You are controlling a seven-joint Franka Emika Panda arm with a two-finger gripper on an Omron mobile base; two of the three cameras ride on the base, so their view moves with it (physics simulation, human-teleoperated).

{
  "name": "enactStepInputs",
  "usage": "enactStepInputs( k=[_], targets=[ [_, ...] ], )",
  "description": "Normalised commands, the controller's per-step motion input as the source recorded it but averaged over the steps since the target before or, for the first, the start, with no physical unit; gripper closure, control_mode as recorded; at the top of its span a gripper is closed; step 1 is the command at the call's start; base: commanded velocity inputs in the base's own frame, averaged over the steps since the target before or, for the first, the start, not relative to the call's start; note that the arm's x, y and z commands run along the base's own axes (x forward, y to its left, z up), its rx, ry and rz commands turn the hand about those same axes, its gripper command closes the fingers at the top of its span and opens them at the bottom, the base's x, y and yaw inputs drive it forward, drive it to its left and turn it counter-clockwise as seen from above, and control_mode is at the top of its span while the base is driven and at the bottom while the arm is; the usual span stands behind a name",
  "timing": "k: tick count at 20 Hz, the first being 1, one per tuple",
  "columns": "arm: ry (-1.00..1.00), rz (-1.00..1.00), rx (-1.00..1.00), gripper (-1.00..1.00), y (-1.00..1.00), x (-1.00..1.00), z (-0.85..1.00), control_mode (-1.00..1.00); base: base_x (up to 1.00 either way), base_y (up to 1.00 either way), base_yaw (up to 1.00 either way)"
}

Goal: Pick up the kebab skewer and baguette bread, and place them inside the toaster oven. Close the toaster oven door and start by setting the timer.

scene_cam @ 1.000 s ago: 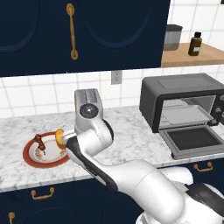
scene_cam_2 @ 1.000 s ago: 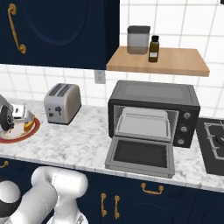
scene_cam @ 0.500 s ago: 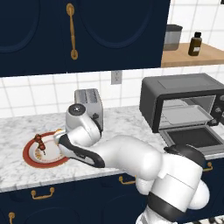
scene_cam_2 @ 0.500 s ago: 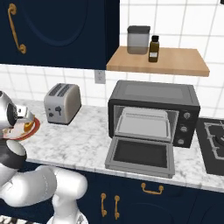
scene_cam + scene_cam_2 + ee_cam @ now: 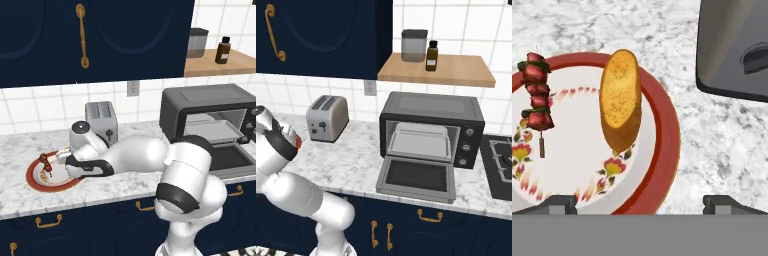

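The white-and-grey marble worktop (image 5: 125, 182) runs across the middle of the left base view. On it, at the right of that view, stands the large dark grey-black toaster oven (image 5: 210, 107). Its glass-window door with the grey bar handle (image 5: 415, 177) lies folded down flat, at the centre of the right base view, so the inner tray is free. The smaller silver slot toaster (image 5: 101, 122) is at the centre left of the left base view.

At the lower left of that view sits the round white plate with a red rim and flower pattern (image 5: 667, 130). In the hand view the small oblong golden-orange baguette bread (image 5: 620, 97) lies in the upper middle on this plate. The thin kebab skewer with dark red meat chunks (image 5: 536, 97) lies at the left, apart from the bread.

The pincer (image 5: 640, 202) hovers over the plate with its tips wide apart and nothing between them. The step in hand seems to be the first pick-up. The next move probably calls for carrying the open tips left past the bread, which is nearest, towards the kebab skewer.

No readable writing or brand is visible.
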Motion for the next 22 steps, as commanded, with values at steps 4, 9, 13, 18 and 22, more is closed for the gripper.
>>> enactStepInputs(
  k=[4, 9, 13, 18, 22],
  targets=[
    [0.03, -0.10, 0.00, -1.00, 0.33, 0.44, -0.35, -1.00, 0.00, 0.00, 0.00],
    [0.07, -0.10, 0.00, -1.00, 0.30, 0.43, -0.16, -1.00, 0.00, 0.00, 0.00],
    [0.13, -0.08, 0.00, -1.00, 0.29, 0.31, -0.03, -1.00, 0.00, 0.00, 0.00],
    [0.06, -0.06, -0.04, -1.00, 0.28, 0.29, -0.01, -1.00, 0.00, 0.00, 0.00],
    [0.00, -0.04, -0.07, -1.00, 0.31, 0.23, 0.01, -1.00, 0.00, 0.00, 0.00]
  ],
)
